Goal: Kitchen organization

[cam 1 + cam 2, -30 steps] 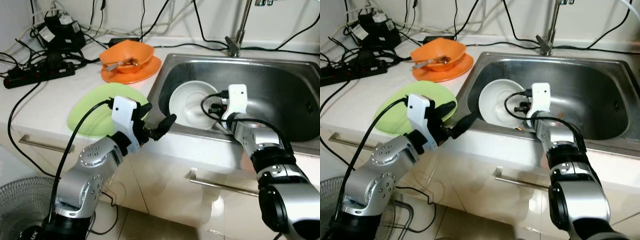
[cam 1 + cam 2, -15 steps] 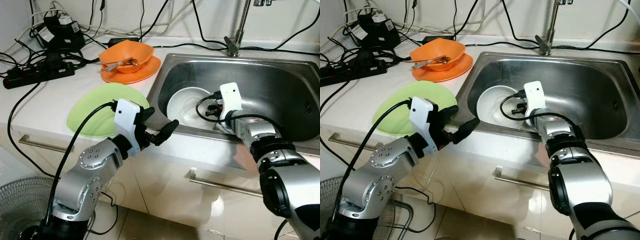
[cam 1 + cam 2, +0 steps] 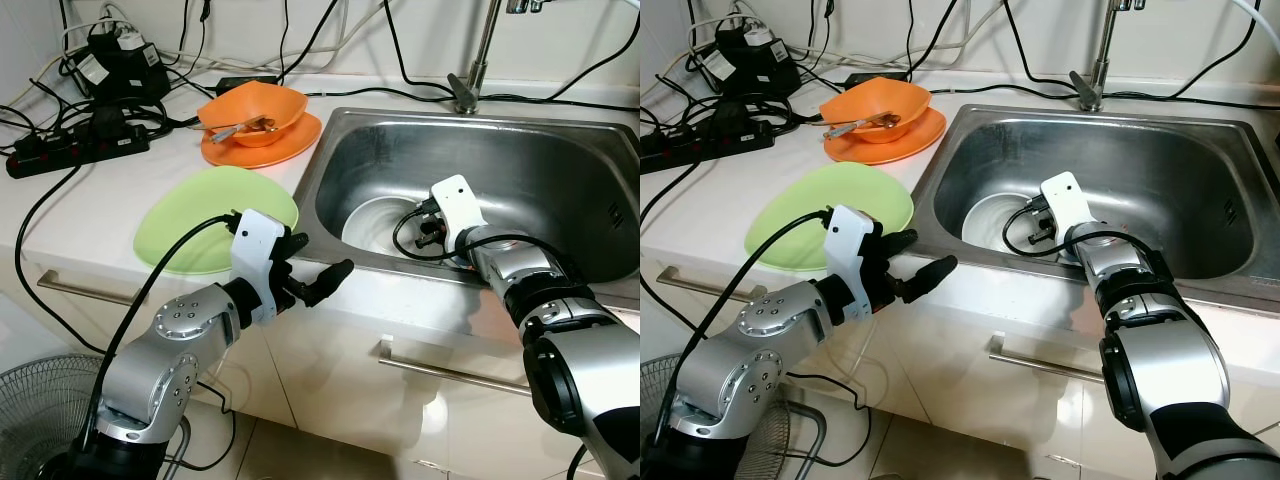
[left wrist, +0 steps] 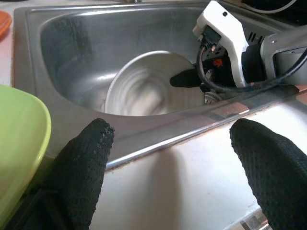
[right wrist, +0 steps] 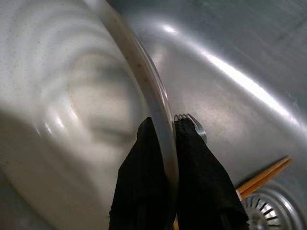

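Your right gripper (image 5: pixel 165 158) pinches the thin rim of the glossy white ceramic plate (image 4: pixel 144 86), which lies low in the brushed-steel sink (image 3: pixel 560 160); a second ago it was a little higher. Your left gripper (image 4: pixel 172 167), its knobbly black fingers (image 4: pixel 91 158) spread wide and empty, hovers over the counter edge, beside the smooth lime-green plate (image 3: pixel 205 215).

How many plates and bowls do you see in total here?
4: an orange bowl sitting on an orange plate and a green plate on the counter, and a white plate in the sink. Others may be hidden.
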Controlling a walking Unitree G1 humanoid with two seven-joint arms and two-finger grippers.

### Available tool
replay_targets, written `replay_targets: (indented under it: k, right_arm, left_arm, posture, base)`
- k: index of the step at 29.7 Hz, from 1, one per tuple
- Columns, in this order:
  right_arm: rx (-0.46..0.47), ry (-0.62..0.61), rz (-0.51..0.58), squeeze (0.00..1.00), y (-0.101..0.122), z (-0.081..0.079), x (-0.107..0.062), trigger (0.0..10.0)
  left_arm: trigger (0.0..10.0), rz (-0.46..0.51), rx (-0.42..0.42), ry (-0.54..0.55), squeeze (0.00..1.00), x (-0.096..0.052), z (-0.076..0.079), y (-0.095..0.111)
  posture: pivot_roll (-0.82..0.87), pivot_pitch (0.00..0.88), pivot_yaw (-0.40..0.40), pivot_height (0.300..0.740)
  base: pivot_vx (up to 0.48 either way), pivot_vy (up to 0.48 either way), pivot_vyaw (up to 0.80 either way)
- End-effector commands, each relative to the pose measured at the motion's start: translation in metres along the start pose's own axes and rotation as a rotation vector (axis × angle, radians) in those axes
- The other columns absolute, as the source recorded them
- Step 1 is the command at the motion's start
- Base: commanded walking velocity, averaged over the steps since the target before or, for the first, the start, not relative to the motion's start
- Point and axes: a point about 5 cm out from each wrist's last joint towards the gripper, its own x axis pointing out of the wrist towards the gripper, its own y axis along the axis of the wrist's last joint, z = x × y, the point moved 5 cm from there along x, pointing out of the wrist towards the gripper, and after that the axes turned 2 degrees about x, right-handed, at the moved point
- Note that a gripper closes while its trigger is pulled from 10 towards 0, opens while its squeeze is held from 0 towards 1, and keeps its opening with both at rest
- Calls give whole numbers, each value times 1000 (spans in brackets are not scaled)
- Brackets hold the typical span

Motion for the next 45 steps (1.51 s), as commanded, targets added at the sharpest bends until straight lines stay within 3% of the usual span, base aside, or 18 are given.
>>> replay_targets:
  k: [1,3,4,5,6,7,20,26,32,45]
  right_arm:
    - [-27,42,-63,0,-19,-10,2,2863]
    - [-31,42,-64,0,-19,-10,2,2863]
    - [-44,45,-66,0,-19,-10,2,4275]
    - [-52,46,-67,0,-18,-10,2,6510]
    - [-54,42,-64,659,-17,-9,2,9216]
    - [-53,37,-59,1000,-15,-8,2,10000]
    - [-61,68,-56,1000,-15,-17,3,10000]
    - [3,61,3,1000,-4,-16,4,10000]
    - [104,82,254,1000,46,-16,-1,10000]
    - [220,74,588,1000,101,-14,-22,10000]
  left_arm:
    - [10000,-3,17,-23,1000,-1,4,4]
    - [10000,-4,16,-24,1000,-1,4,4]
    - [10000,-8,17,-25,1000,-1,5,3]
    - [10000,-10,20,-26,1000,-2,5,2]
    - [10000,-11,20,-26,1000,-2,5,2]
    - [10000,-8,15,-22,1000,-2,4,3]
    - [10000,-13,17,-18,1000,-3,4,2]
    - [10000,-10,19,-15,1000,-3,4,2]
    - [10000,88,43,107,1000,-3,-15,19]
    - [10000,187,74,231,1000,-4,-35,40]
  posture:
    - [14,47,99,740]
    - [14,47,99,740]
    - [17,46,97,740]
    - [19,46,95,740]
    - [19,46,95,740]
    - [19,46,95,740]
    - [25,49,93,740]
    - [23,50,90,740]
    - [11,47,88,740]
    - [-7,29,92,740]
  base:
    - [0,0,0]
    - [0,0,0]
    - [0,0,0]
    - [0,0,0]
    - [0,0,0]
    - [0,0,0]
    - [0,0,0]
    - [0,0,0]
    - [0,0,0]
    - [0,0,0]
